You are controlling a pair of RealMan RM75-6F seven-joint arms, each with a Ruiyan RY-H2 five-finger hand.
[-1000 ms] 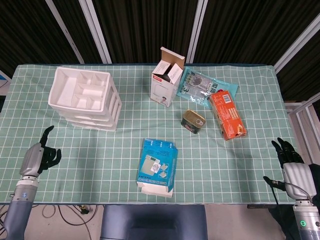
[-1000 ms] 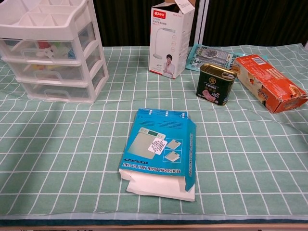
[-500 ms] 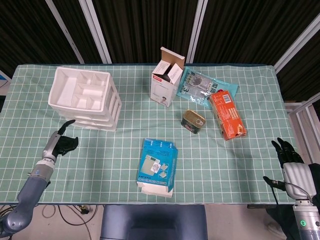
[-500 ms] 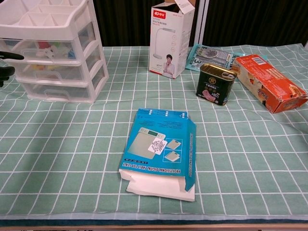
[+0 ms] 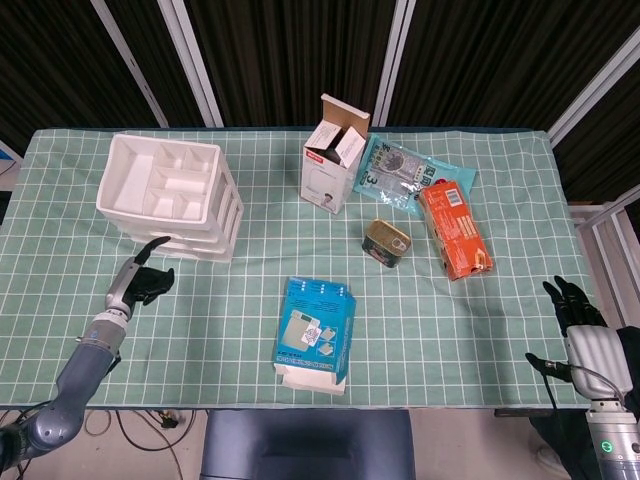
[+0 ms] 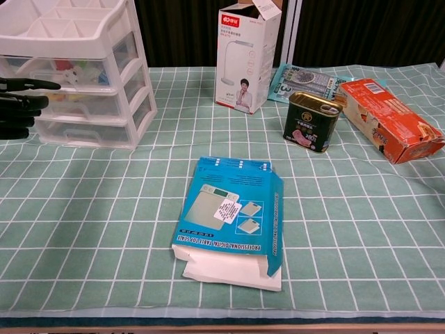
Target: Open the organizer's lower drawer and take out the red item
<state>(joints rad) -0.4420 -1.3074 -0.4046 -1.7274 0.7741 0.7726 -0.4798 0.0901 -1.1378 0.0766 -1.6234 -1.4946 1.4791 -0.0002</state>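
Note:
The white three-drawer organizer (image 5: 170,195) (image 6: 76,76) stands at the back left of the table, with all its drawers closed. Its lower drawer (image 6: 83,131) is pushed in, and I cannot make out its contents through the clear front. Small coloured bits, some red, show behind the top drawer's front. My left hand (image 5: 140,280) (image 6: 19,106) hovers just in front and left of the organizer, fingers pointing toward the drawer fronts, holding nothing and touching nothing. My right hand (image 5: 583,322) hangs off the table's near right edge, empty.
A blue scale box (image 5: 315,333) (image 6: 229,216) lies flat at the front centre. Behind it are an opened white lamp box (image 5: 333,155) (image 6: 247,56), a tin can (image 5: 386,243) (image 6: 311,120), a foil packet (image 5: 405,172) and an orange box (image 5: 454,228) (image 6: 389,118).
My left hand has moved from the table's near left edge up and right to the organizer's front, entering the chest view. The right hand has not moved.

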